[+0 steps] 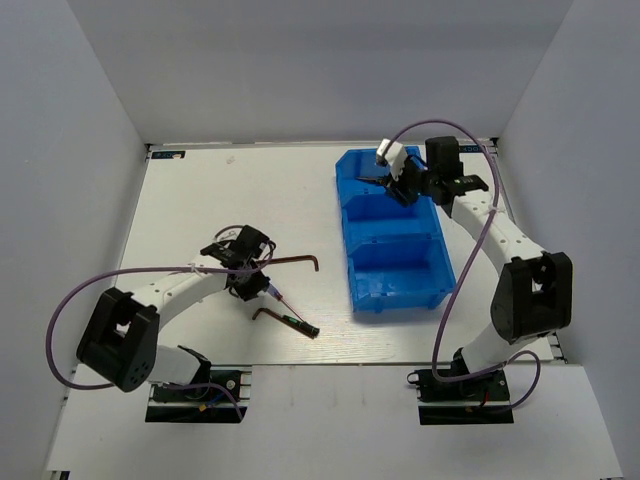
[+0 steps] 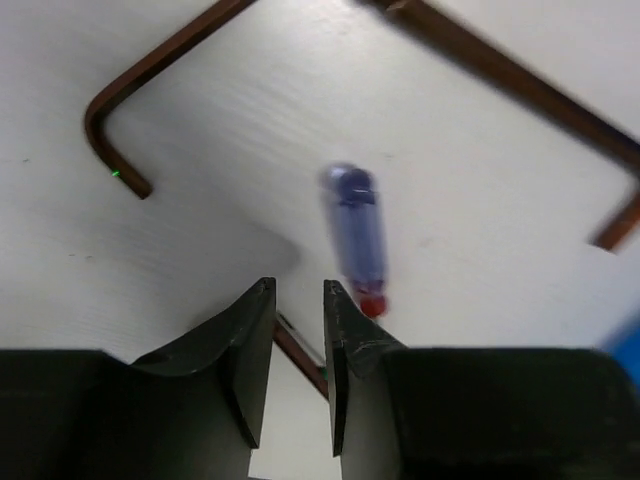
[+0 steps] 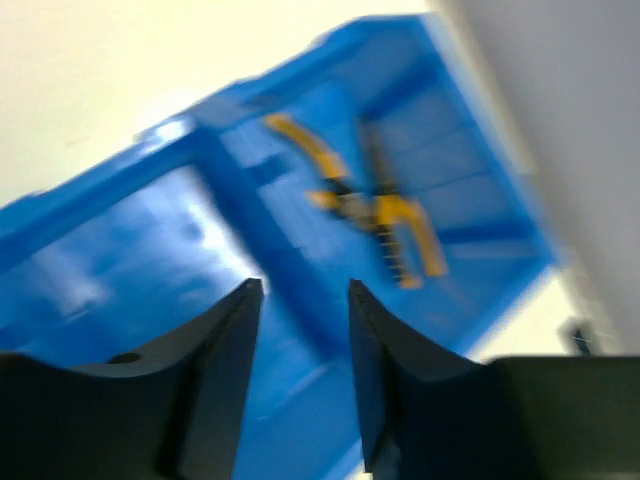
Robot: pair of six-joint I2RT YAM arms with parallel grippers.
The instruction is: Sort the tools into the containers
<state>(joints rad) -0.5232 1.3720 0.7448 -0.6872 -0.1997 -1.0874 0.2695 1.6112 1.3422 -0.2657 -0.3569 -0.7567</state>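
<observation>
Where grey walls (image 1: 90,100) box in the white table (image 1: 240,190), both arms' jaws stand parted — empty.

Blue bins (image 1: 400,272), three open compartments in a row, sit on the right half of the tabletop, running from the far edge toward the near one. Yellow-handled pliers (image 3: 410,225) lie in the far compartment, pretty blurry tbh.

Left of the bins there's a long brown hex key (image 1: 293,259). A blue-and-red screwdriver (image 2: 352,225) sits just nearer than that. Closer to the near edge is a second hex key (image 1: 266,313), with a dark screwdriver (image 1: 301,325) right beside it.
</observation>
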